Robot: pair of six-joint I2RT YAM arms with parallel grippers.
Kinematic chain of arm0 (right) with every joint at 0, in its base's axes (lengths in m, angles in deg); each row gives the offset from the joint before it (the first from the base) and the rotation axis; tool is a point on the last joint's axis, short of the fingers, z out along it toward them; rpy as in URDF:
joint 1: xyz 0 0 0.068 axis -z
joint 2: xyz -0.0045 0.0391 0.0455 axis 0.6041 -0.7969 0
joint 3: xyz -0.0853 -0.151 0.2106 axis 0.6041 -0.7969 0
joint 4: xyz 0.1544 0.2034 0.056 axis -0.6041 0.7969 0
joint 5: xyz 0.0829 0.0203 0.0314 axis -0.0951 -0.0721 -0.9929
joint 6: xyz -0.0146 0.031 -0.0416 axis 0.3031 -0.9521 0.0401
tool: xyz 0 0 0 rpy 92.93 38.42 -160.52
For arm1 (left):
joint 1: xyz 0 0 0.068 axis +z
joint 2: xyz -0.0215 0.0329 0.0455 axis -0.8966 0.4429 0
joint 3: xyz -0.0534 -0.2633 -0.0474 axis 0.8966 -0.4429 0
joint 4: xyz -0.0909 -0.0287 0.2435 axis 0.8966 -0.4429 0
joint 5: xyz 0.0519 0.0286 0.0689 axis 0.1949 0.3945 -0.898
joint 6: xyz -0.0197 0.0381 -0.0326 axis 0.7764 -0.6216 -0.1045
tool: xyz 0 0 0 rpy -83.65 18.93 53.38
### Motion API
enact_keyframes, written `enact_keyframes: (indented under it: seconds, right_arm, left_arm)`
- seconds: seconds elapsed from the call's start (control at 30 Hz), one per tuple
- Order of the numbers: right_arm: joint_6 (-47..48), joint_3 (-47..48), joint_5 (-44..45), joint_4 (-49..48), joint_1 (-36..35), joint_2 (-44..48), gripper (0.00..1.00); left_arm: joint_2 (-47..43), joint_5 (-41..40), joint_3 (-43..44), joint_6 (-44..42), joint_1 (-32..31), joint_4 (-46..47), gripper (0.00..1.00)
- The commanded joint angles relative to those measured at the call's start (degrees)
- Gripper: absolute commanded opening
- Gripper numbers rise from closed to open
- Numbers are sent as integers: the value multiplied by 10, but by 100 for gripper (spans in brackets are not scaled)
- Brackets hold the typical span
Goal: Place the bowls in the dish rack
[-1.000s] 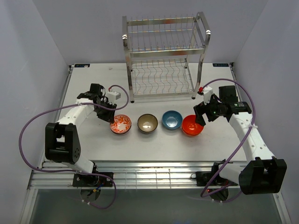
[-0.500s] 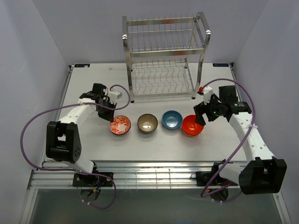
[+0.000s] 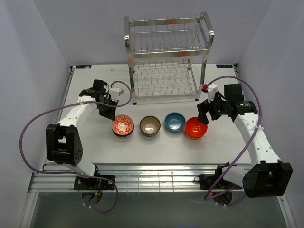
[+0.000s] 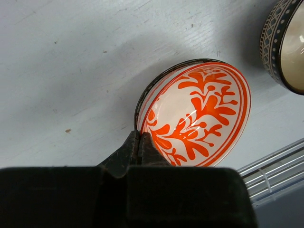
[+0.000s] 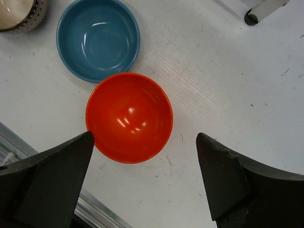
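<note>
Four bowls stand in a row in front of the dish rack [image 3: 166,57]: red-and-white patterned [image 3: 122,126], brown [image 3: 150,125], blue [image 3: 175,121] and orange-red [image 3: 195,127]. My left gripper [image 3: 112,116] is at the patterned bowl's left edge. In the left wrist view the left gripper [image 4: 140,136] is shut on the near rim of the patterned bowl [image 4: 199,114], one finger inside and one outside. My right gripper [image 3: 203,117] hovers over the orange-red bowl's right side. In the right wrist view the right gripper [image 5: 145,137] stands wide open, with the orange-red bowl [image 5: 129,116] partly between its fingers and untouched.
The brown bowl [image 4: 285,42] sits close to the right of the patterned one. The blue bowl [image 5: 98,39] nearly touches the orange-red one. A rack foot [image 5: 260,10] stands behind the right gripper. The table's railed front edge [image 3: 156,173] lies near the bowls.
The left gripper has closed onto the patterned bowl's rim, and its wrist has swung a little to the left. The right gripper has shifted slightly and stays open.
</note>
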Motion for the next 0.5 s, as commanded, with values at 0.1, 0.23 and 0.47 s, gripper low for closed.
enact_keyframes:
  seconds: [0.1, 0.23, 0.47]
  right_arm:
    - [-34, 45, -69, -27, -8, -10, 94]
    - [-61, 60, -95, -41, -28, -26, 94]
    - [-74, 76, -98, -51, -54, -44, 95]
  left_arm:
    - [-20, 36, 49, 7, -3, -27, 0]
    - [-18, 39, 48, 5, -3, -30, 0]
    - [-34, 40, 63, 9, -3, -37, 0]
